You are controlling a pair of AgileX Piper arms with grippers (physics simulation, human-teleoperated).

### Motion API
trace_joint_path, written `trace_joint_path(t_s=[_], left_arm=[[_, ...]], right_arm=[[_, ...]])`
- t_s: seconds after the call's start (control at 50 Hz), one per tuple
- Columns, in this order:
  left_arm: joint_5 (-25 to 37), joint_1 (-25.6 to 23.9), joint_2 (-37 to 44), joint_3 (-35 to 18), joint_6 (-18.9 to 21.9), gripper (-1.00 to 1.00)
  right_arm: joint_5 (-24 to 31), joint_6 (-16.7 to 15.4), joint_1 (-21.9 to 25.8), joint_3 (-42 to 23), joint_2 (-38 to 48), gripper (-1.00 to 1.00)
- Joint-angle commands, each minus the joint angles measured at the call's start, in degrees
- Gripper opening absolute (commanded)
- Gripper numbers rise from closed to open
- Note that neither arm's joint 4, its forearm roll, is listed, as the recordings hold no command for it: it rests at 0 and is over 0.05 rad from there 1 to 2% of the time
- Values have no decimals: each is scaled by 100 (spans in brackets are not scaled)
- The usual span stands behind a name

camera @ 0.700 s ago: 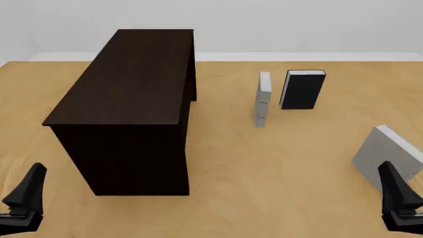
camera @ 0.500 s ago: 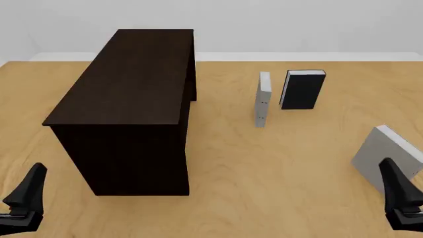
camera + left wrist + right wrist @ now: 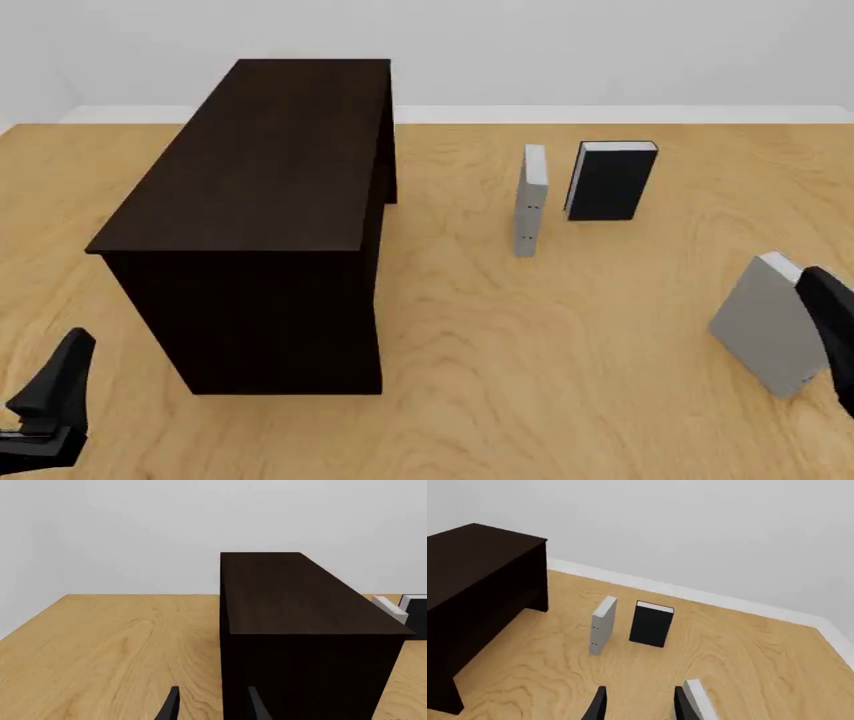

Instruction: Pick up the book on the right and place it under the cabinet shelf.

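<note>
1. wood fills the whole table (image 3: 561, 380) i am working on, with a plain pale wall behind it. the books stand apart, so each one has room around it.

2. biggest is the cabinet shelf (image 3: 254, 160), very dark, on the left half of the table. its long top runs away from me. i think the book has to go in under that top, so it must cross the table from the right.

3. next is the book (image 3: 763, 322), light grey, near the right edge of the table, well apart from the cabinet. it stands up and tilts a bit, with its white page edge showing at the top, so i think my fingers can close on its two flat sides.

4. the black book (image 3: 611, 182) and the thin grey book (image 3: 530, 200) stand near each other further back. i leave those alone.

5. my right gripper (image 3: 637, 705) has its fingers apart. it is just beside the book, up by its top edge, not gripping it yet. i cannot tell if it touches.

6. my left gripper (image 3: 210, 707) has its fingers apart too and holds nothing. it waits low at the near left corner, facing the cabinet.
</note>
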Motion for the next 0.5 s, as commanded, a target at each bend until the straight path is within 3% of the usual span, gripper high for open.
trace_joint_path(t_s=[0.02, 0.08, 0.22, 0.5], left_arm=[[-56, -120, 73, 8, -6, 100], [-73, -102, 93, 4, -6, 100], [-71, -102, 81, 4, -4, 100], [-54, -102, 57, 5, -4, 100]], right_arm=[[869, -559, 35, -1107, 799, 100], [1007, -526, 66, -1278, 940, 100], [1291, -970, -154, -1732, 1335, 100], [1846, -1310, -406, -2334, 1820, 100]])
